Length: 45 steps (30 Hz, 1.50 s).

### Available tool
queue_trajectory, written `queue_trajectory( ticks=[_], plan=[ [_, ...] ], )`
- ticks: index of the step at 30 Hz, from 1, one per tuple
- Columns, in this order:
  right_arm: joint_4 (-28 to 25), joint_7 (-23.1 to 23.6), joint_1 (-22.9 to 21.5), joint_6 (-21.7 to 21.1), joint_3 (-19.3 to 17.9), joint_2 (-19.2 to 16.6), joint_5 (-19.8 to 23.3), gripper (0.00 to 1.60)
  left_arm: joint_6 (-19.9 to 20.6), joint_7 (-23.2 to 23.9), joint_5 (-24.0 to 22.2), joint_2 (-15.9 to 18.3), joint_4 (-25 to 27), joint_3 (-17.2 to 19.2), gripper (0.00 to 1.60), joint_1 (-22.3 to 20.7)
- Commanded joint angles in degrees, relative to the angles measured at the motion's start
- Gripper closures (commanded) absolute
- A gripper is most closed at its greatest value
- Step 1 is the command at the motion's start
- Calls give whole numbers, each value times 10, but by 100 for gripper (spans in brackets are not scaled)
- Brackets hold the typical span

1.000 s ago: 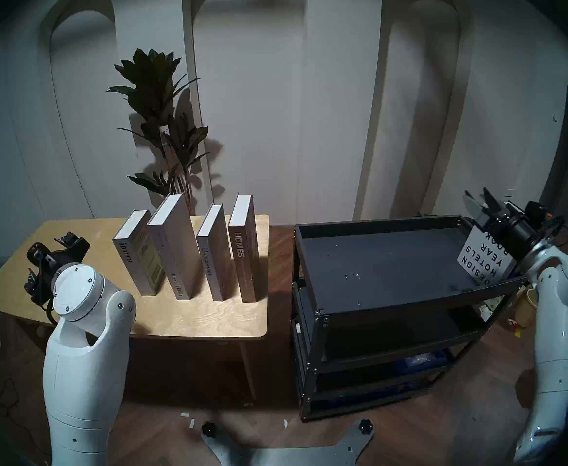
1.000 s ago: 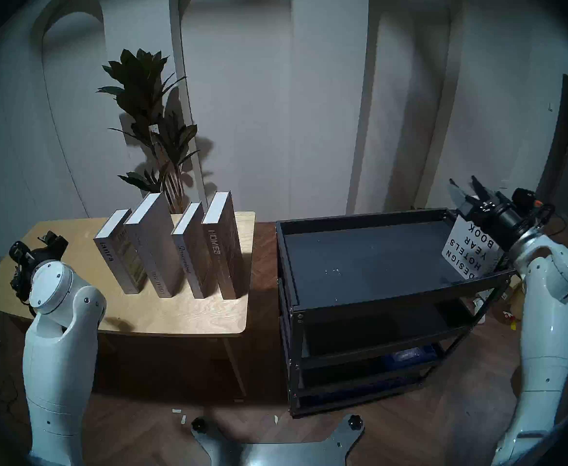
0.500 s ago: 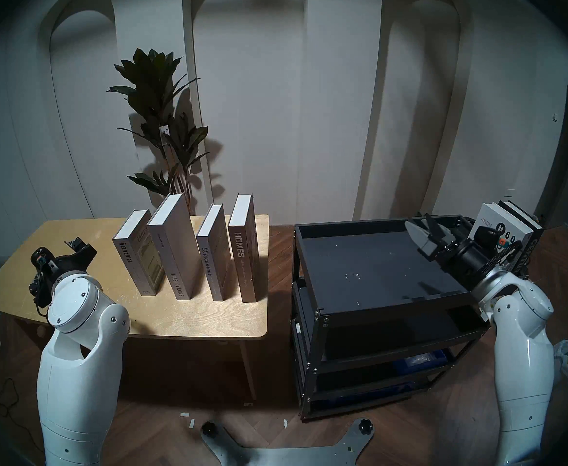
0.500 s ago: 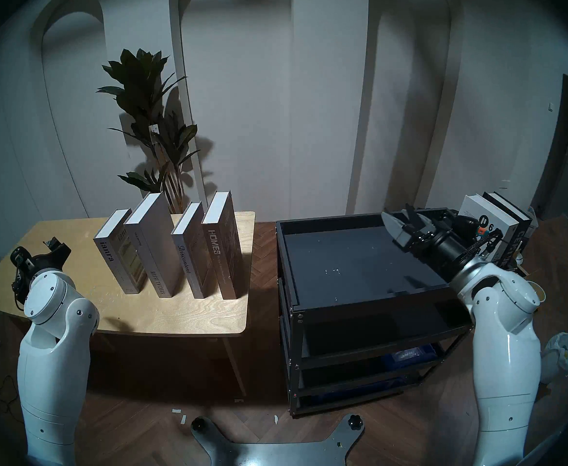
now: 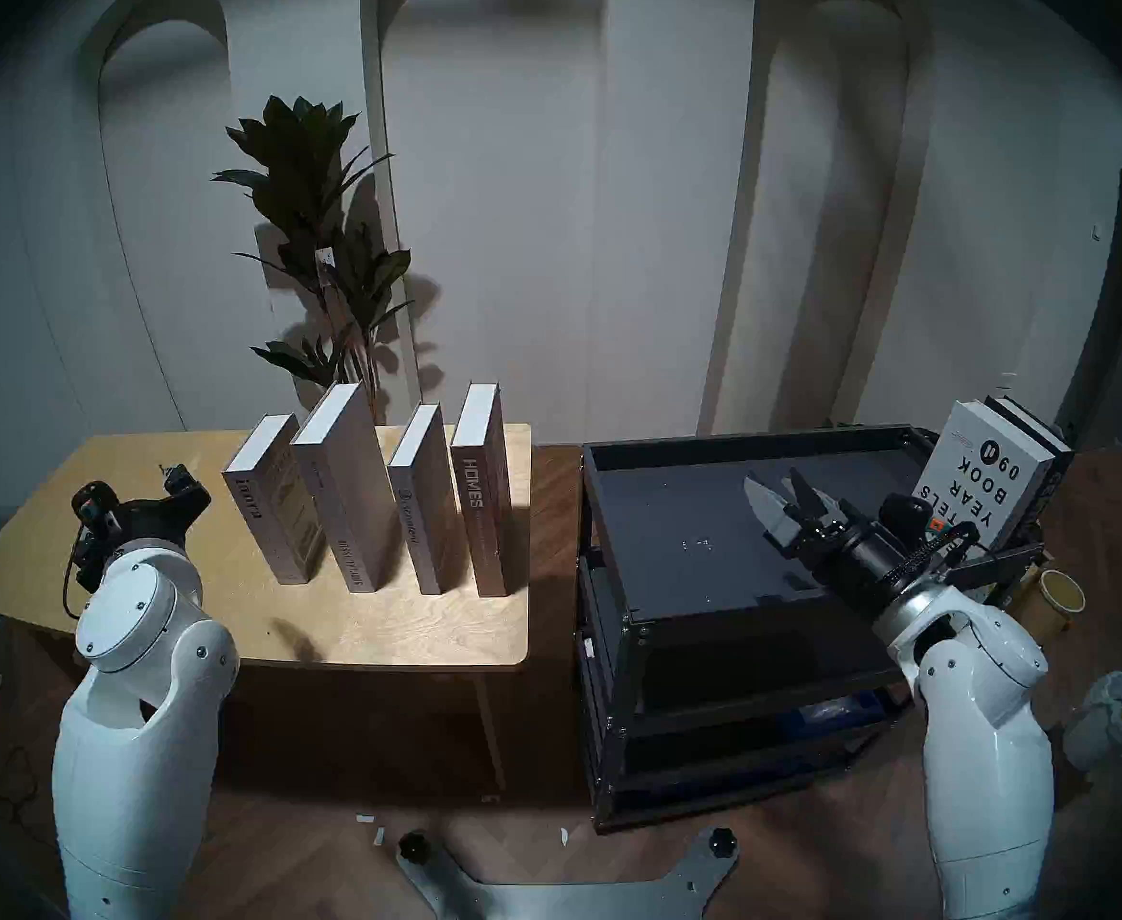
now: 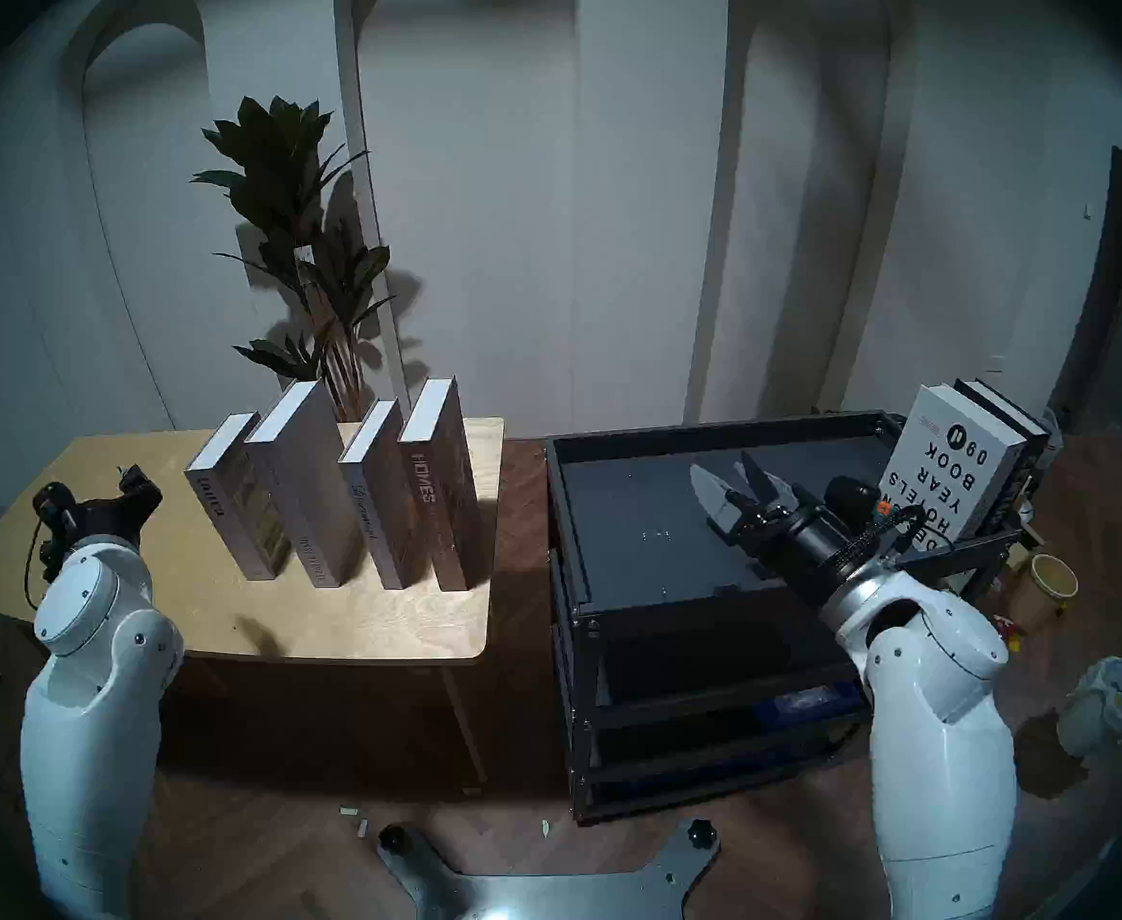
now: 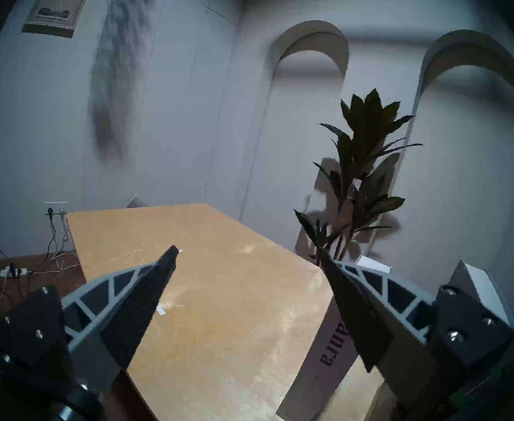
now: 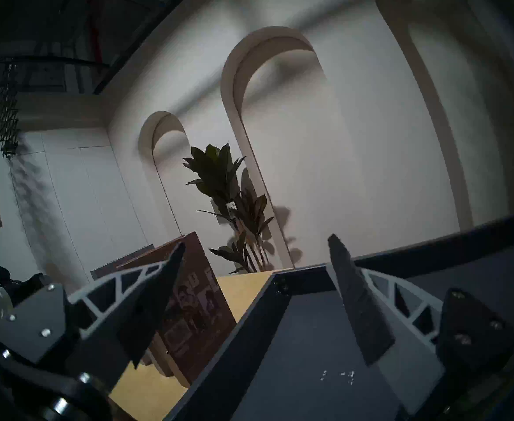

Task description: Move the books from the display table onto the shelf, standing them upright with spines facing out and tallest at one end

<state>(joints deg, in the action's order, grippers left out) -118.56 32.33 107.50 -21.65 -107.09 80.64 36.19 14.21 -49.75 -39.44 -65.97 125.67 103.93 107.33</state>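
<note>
Several grey and brown books stand upright in a row on the display table (image 5: pixel 379 626), from the leftmost grey one (image 5: pixel 266 500) to "HOMES" (image 5: pixel 482 487) at the right. On the shelf (image 5: pixel 678 500), a white "HOTELS YEAR BOOK" (image 5: pixel 983 474) and a black book (image 5: pixel 1036 434) stand at the top tray's right end. My right gripper (image 5: pixel 773 479) hovers open and empty over the tray, left of the white book. My left gripper (image 5: pixel 177 480) is open and empty above the table, left of the row; the leftmost book's spine (image 7: pixel 330 350) shows beside its right finger.
A tall potted plant (image 5: pixel 319 235) stands behind the table. A paper cup (image 5: pixel 1063 590) and a white bag (image 5: pixel 1109 719) sit on the floor right of the shelf. Cables lie on the floor at the far left. A gap of wood floor (image 5: pixel 555 500) separates table and shelf.
My right gripper drew away from the white book and swung left over the tray, toward me. My left gripper moved right, closer to the row of books. Both stayed open.
</note>
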Motion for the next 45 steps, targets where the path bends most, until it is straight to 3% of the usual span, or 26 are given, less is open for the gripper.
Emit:
queue_trajectory(
  ticks=[1, 20, 29, 35, 45],
  plan=[
    [-41, -41, 29, 17, 16, 41, -18, 0, -2, 58, 0, 46, -8, 29, 0, 16],
    [-85, -190, 60, 49, 55, 104, -94, 0, -32, 244, 24, 129, -72, 66, 0, 84],
    [-111, -281, 72, 70, 91, 133, -149, 0, -95, 351, 39, 163, -103, 86, 0, 108],
    [-121, -338, 81, 84, 117, 132, -178, 0, -150, 414, 35, 177, -126, 95, 0, 113],
    [-128, -432, 87, 108, 163, 121, -214, 0, -225, 525, -21, 193, -215, 89, 0, 53]
  ],
)
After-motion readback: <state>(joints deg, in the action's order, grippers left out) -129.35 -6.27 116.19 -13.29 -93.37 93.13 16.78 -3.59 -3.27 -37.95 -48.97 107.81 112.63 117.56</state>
